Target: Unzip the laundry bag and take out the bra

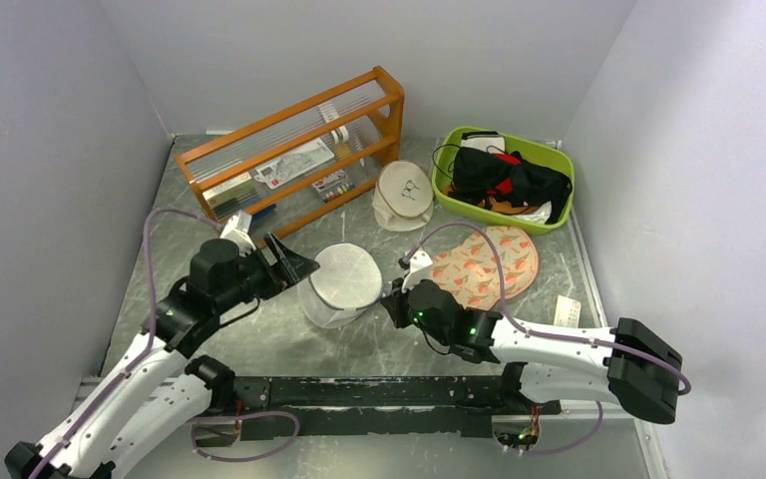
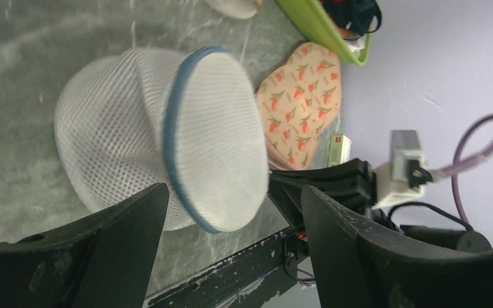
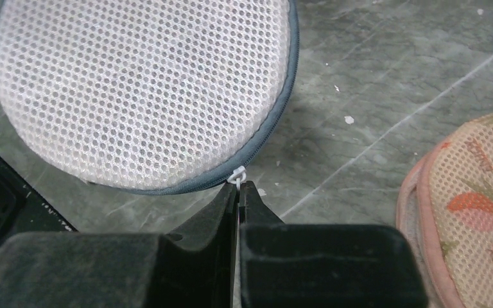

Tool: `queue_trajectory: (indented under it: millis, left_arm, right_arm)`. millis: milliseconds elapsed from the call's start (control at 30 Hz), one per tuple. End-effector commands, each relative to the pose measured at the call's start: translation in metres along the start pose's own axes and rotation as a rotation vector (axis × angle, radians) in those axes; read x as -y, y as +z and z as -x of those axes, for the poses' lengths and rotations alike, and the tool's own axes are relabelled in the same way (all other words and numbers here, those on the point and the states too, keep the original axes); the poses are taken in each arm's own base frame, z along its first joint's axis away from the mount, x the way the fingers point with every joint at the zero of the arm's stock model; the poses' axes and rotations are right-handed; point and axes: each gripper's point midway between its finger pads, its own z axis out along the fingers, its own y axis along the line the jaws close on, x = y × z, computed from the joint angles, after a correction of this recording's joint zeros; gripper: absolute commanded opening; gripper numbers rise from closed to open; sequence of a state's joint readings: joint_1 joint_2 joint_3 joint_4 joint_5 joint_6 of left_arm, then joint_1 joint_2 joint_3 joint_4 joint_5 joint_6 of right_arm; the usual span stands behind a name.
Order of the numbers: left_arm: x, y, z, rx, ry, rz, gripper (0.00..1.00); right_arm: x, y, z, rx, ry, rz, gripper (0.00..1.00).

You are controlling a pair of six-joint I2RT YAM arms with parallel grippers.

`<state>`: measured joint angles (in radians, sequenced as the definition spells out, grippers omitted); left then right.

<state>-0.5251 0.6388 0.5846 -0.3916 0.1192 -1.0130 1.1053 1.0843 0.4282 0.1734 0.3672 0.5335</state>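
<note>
The laundry bag (image 1: 343, 281), a round white mesh drum with a grey-blue zip rim, lies tilted on the table's middle. My left gripper (image 1: 302, 262) is open at the bag's left side. In the left wrist view its black fingers (image 2: 125, 221) stand wide apart, with the bag (image 2: 160, 128) just ahead and its lower rim reaching between the tips. My right gripper (image 3: 239, 187) is shut on the small white zip pull (image 3: 237, 174) at the bag's rim (image 3: 263, 131). In the top view it (image 1: 391, 297) meets the bag's right edge. The bra is hidden.
An orange wooden rack (image 1: 294, 150) stands at the back left. A cream round pouch (image 1: 404, 195) leans behind the bag. A green basket (image 1: 521, 147) holds black and red clothing at the back right. A peach printed pad (image 1: 489, 264) and a small tag (image 1: 566, 311) lie to the right.
</note>
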Motion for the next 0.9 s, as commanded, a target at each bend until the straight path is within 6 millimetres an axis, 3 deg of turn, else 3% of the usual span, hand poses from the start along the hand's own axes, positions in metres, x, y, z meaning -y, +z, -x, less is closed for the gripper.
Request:
queue_trajectory:
  millis: [0, 100, 233, 433, 700, 867]
  left_arm:
    - [0.023, -0.028, 0.025, 0.033, 0.265, -0.007, 0.87]
    - [0.057, -0.033, 0.033, 0.001, 0.417, -0.105, 0.88]
    - [0.074, -0.016, 0.028, -0.106, 0.585, -0.183, 0.88]
    - [0.07, 0.022, 0.011, -0.177, 0.819, -0.227, 0.86]
    - [0.069, 0.056, -0.058, -0.287, 1.153, -0.318, 0.82]
    - [0.05, 0.074, -0.068, -0.306, 1.231, -0.214, 0.72]
  right_arm:
    - [-0.019, -0.001, 0.024, 0.037, -0.012, 0.064, 0.0]
    - [-0.025, -0.002, 0.032, 0.046, -0.017, 0.084, 0.0]
    - [-0.028, -0.001, 0.041, 0.075, -0.012, 0.091, 0.0]
    - [-0.034, 0.002, 0.047, 0.08, 0.003, 0.103, 0.0]
    - [-0.039, 0.004, 0.047, 0.076, 0.041, 0.131, 0.0]
    - [-0.045, 0.001, 0.05, 0.069, 0.043, 0.157, 0.0]
